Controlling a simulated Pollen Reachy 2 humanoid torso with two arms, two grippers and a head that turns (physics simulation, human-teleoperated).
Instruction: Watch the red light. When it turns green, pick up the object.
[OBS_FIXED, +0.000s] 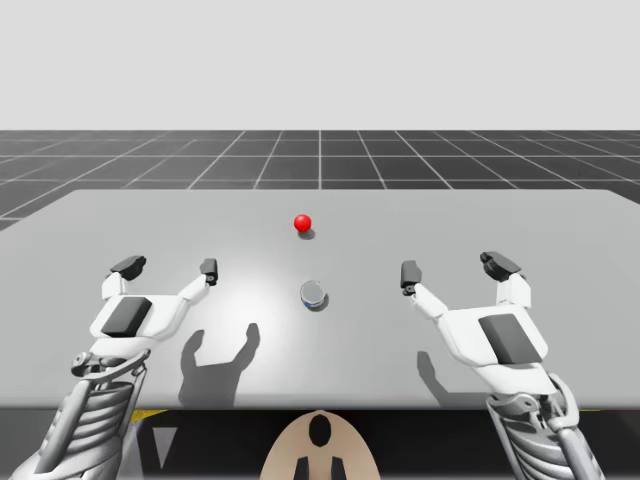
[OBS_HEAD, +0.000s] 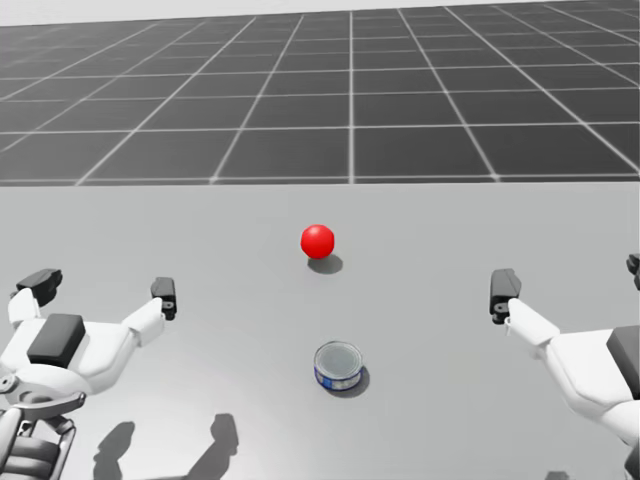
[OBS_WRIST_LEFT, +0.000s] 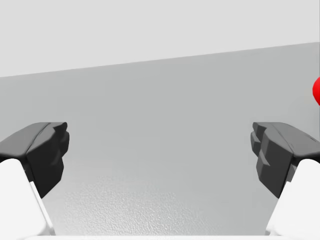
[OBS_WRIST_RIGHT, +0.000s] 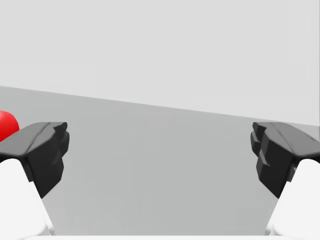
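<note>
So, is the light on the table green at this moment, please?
No, the light beyond the low blue can shows plainly red in the head view.

Grey table (OBS_FIXED: 200, 220); dark gridded floor (OBS_FIXED: 320, 155) behind.

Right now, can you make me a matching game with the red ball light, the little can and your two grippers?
1 red ball light
2 small round silver can
3 left gripper
4 right gripper

a between the grippers, nearer me than the light
b open, at the high view's left
c farthest back
d open, at the high view's right

Pairs: 1-c, 2-a, 3-b, 4-d
</note>
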